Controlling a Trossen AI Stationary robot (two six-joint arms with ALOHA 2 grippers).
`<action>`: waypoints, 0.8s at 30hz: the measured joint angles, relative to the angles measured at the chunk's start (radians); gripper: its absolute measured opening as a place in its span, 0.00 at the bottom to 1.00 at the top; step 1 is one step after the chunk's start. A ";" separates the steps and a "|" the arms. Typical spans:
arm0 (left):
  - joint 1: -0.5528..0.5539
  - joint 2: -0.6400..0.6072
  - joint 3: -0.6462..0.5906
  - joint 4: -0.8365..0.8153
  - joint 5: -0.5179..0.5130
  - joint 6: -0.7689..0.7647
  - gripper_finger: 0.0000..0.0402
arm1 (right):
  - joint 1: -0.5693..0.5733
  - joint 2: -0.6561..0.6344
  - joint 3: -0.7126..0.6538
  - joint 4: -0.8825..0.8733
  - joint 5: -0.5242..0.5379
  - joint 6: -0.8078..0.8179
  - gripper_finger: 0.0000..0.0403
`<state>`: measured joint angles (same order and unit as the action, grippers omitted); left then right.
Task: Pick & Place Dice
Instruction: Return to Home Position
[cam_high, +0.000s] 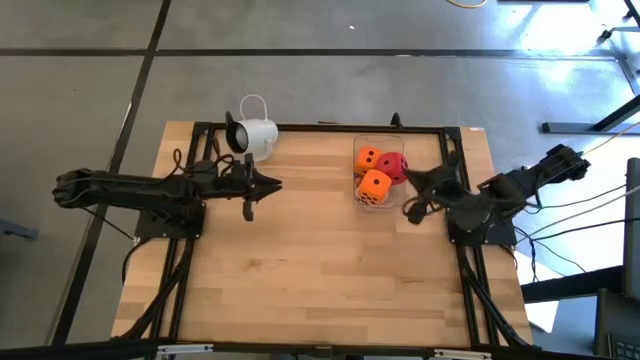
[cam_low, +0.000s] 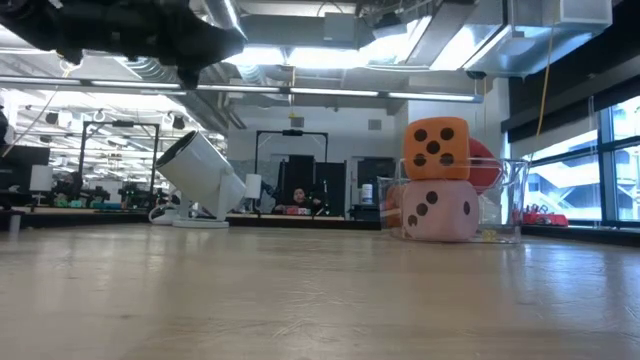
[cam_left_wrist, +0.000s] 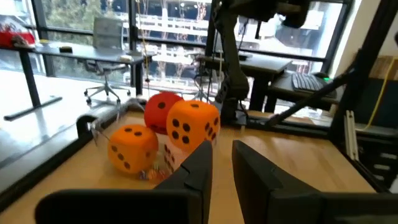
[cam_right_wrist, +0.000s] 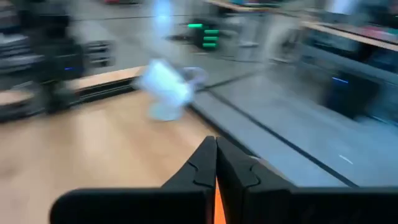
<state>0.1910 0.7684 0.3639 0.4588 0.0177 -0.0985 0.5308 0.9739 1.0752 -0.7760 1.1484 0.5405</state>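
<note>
Two orange dice (cam_high: 374, 187), a red die (cam_high: 394, 166) and a pale pink die (cam_low: 438, 210) (under an orange one) are held in the transparent bin (cam_low: 510, 200) near the table's (cam_high: 300, 280) far right corner. The left gripper (cam_left_wrist: 222, 149), its jaws slightly parted, is seen toward the far edge, left of centre. The right gripper (cam_right_wrist: 216, 146), pressed closed and empty, is seen just beside the bin.

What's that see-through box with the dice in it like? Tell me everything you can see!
The box is small, clear and plastic-looking, with an open top. It stands upright on the wooden table, near the back, on the right-hand side. Four soft dice are piled inside: a pink die at the bottom, an orange die on top of it, a second orange die and a red die behind. The top dice poke above its rim.
</note>
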 joint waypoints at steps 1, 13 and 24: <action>-0.003 -0.011 -0.005 -0.013 0.000 -0.004 0.14 | 0.000 -0.012 -0.012 0.067 -0.054 -0.086 0.02; -0.048 -0.072 -0.015 -0.080 -0.073 0.024 0.13 | -0.185 -0.212 -0.439 0.901 -0.662 -0.668 0.02; -0.047 -0.090 -0.014 -0.159 -0.076 0.033 0.12 | -0.493 -0.370 -0.621 1.013 -1.208 -0.571 0.02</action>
<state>0.1436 0.6785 0.3496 0.2999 -0.0586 -0.0654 0.0378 0.6044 0.4544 0.2375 -0.0600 -0.0305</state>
